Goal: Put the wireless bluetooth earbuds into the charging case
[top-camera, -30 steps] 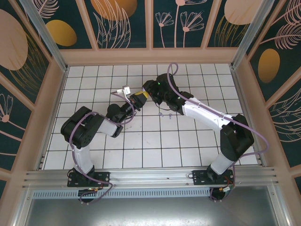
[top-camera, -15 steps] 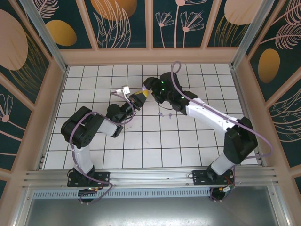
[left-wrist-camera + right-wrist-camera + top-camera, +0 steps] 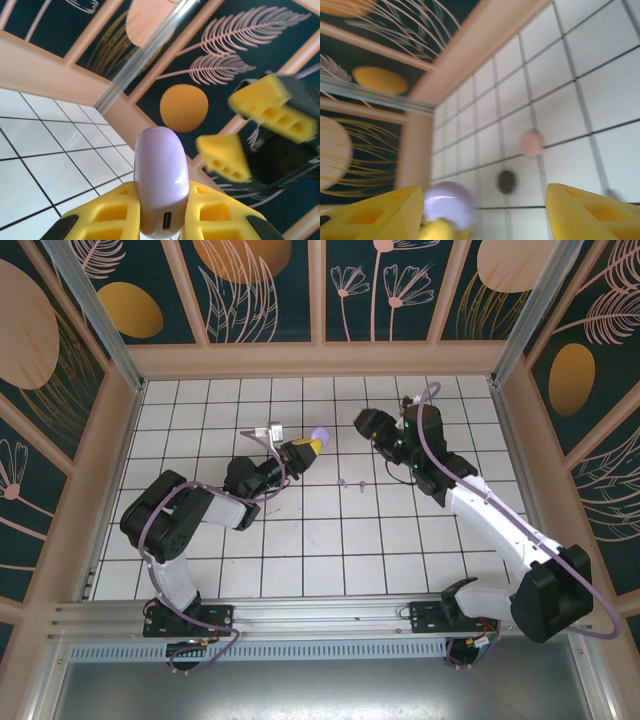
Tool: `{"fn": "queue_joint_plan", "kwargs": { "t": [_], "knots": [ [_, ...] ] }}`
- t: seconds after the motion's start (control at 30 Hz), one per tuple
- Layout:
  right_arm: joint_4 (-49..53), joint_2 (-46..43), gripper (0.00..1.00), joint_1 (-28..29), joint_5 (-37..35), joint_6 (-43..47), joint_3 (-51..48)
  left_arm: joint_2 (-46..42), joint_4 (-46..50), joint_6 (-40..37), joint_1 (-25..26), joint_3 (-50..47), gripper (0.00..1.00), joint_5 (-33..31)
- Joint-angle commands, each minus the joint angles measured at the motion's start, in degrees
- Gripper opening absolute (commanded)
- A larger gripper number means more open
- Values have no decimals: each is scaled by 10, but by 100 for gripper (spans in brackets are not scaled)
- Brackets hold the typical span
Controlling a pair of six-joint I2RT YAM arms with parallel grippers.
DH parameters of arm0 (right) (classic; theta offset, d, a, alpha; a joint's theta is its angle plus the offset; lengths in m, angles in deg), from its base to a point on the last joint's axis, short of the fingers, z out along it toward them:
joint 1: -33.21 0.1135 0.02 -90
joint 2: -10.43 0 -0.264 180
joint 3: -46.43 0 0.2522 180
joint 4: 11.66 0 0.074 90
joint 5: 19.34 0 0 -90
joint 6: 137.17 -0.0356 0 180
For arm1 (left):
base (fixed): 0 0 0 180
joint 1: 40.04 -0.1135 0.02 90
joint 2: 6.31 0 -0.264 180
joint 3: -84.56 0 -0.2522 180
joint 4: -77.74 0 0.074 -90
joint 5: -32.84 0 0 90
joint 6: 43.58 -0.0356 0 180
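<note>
Clamping the lavender charging case between its yellow fingers, the left gripper is recorded left of the table's middle, pointed toward the far right. The case is gripped low on both flanks. Its rounded end projects past the fingertips, and its charging port is turned toward the left wrist camera. The right gripper is noted just to the right of the case, with a clear gap between them. Its jaws are spread wide and nothing is held between them. Its two yellow fingers are seen blurred beyond the case in the left wrist view. From the right wrist, the case is registered as a blurred lavender shape just beside one finger. A first lavender earbud and a second lavender earbud are logged lying on the white grid table. They lie side by side, nearer the arm bases than both grippers, and are touched by neither. A pink round spot and a dark round spot are noted on the tiles, apart from each other and out of focus.
</note>
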Motion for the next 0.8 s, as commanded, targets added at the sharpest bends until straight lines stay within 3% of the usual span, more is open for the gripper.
{"fn": "queue_joint_plan", "kwargs": {
  "t": [0.0,0.27,0.77],
  "knots": [
    [-46,-42,66,-8,47,151,-50,-33,75,-59,-2,24,0,76],
    [-115,-103,66,-9,167,316,-134,-55,202,-118,-2,54,0,180],
    [-147,-25,62,10,191,335,-106,-55,211,-104,-2,67,0,222]
  ]
}}
